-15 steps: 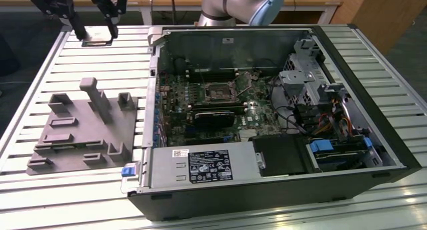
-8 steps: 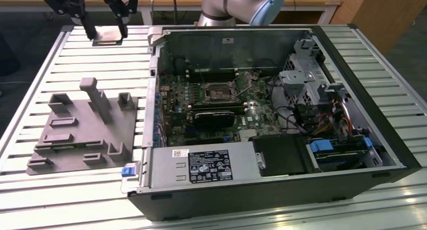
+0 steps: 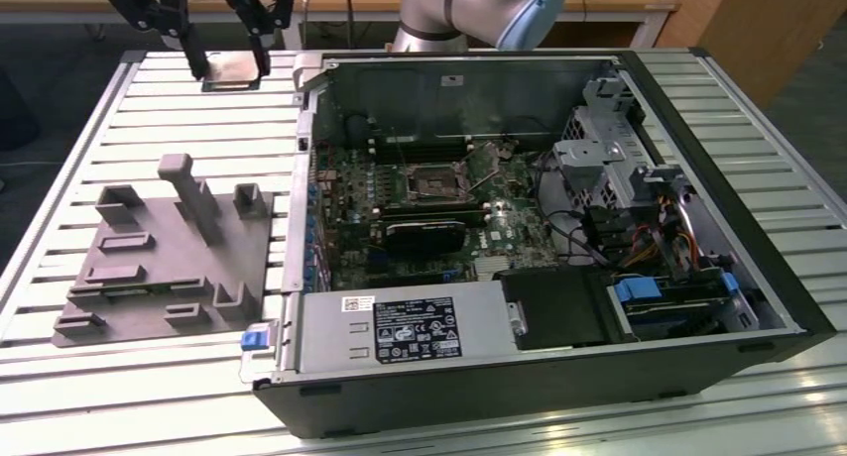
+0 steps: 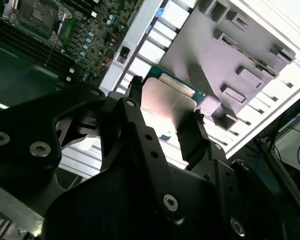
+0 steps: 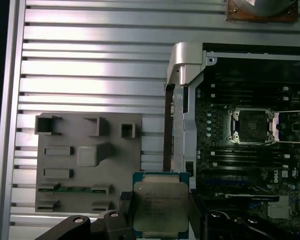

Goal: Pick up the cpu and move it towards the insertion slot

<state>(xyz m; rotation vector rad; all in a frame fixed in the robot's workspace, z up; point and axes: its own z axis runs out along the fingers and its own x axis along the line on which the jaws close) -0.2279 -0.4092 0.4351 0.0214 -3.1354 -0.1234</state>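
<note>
— Tool (image 3: 234, 67)? Clamped on the cpu (image 5: 160, 206), lifted above the table (image 3: 79, 149).
— Slot (image 5: 251, 126)? Open on the board inside the case (image 3: 741, 228), well apart, toward the exterior view's right.

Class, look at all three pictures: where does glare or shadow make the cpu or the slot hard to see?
In the second wrist view, bright glare washes the cpu lid between the tool fingers; in the first wrist view the cpu is evenly lit and the slot dim but visible; in the exterior view the slot lies shaded inside the case.
</note>
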